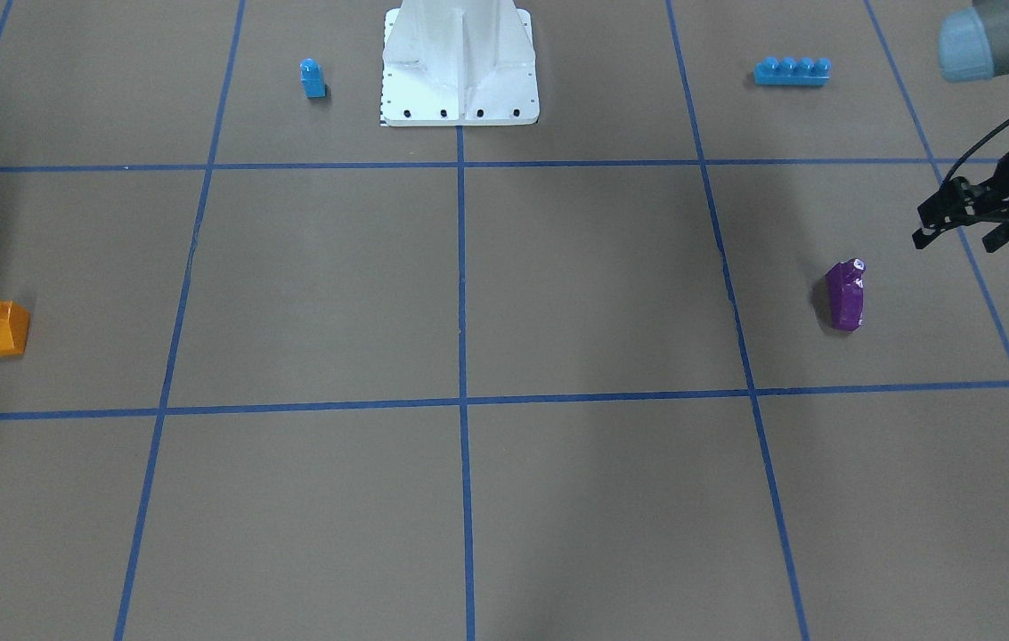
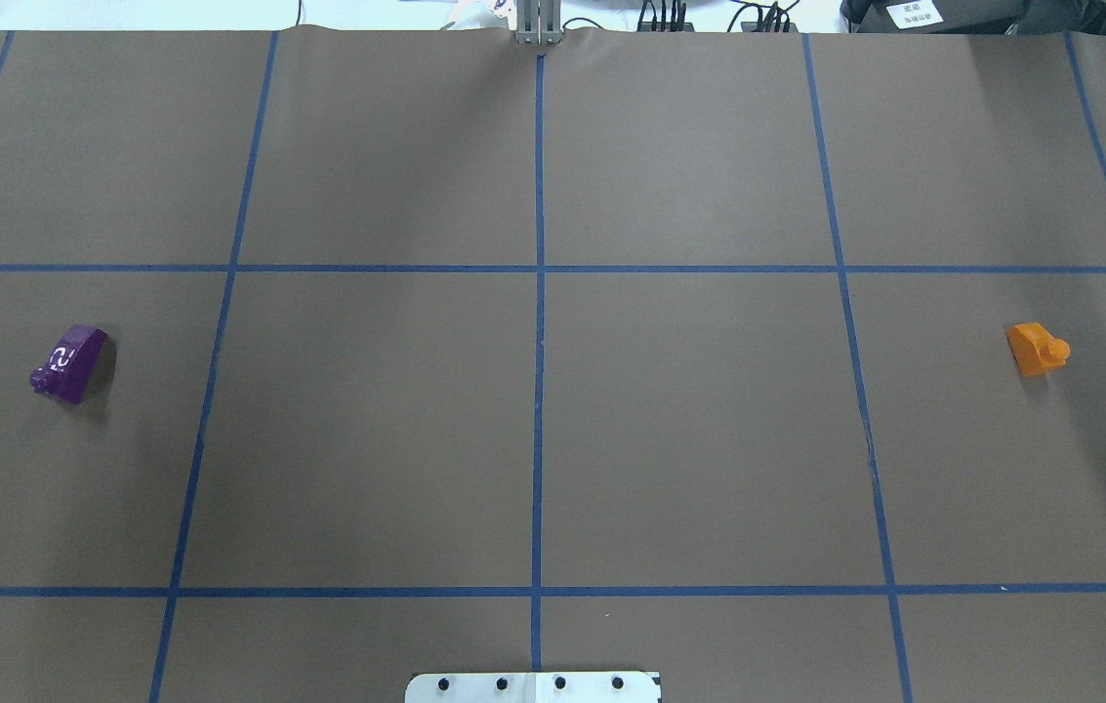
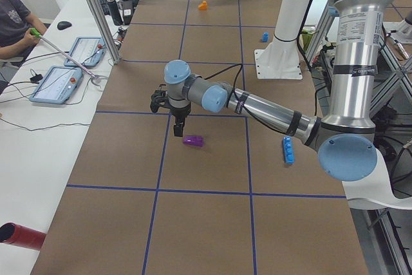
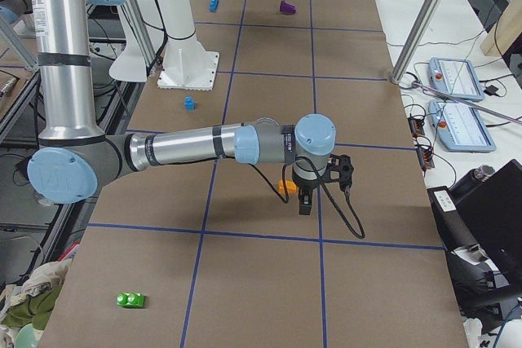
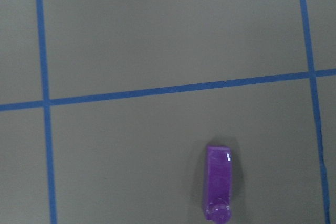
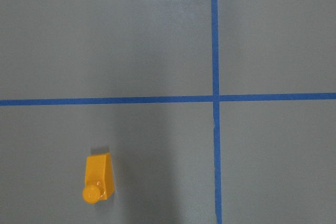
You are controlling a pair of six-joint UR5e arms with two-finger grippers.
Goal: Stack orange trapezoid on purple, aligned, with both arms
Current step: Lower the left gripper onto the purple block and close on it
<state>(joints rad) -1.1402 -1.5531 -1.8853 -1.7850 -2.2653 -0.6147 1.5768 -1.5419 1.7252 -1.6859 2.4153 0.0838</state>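
Note:
The orange trapezoid (image 1: 5, 328) sits alone on the brown table at the robot's right; it also shows in the overhead view (image 2: 1036, 350) and the right wrist view (image 6: 98, 184). The purple block (image 1: 846, 296) appears to lie on its side at the robot's left, also in the overhead view (image 2: 71, 363) and the left wrist view (image 5: 219, 184). My left gripper (image 1: 956, 239) hovers open and empty, above and just outside the purple block. My right gripper (image 4: 308, 195) hovers close beside the orange trapezoid (image 4: 285, 187); it is open.
A small blue block (image 1: 313, 78) and a long blue brick (image 1: 792, 71) lie either side of the white robot base (image 1: 459, 98). A green block (image 4: 130, 300) lies far off at the right end. Blue tape lines grid the table.

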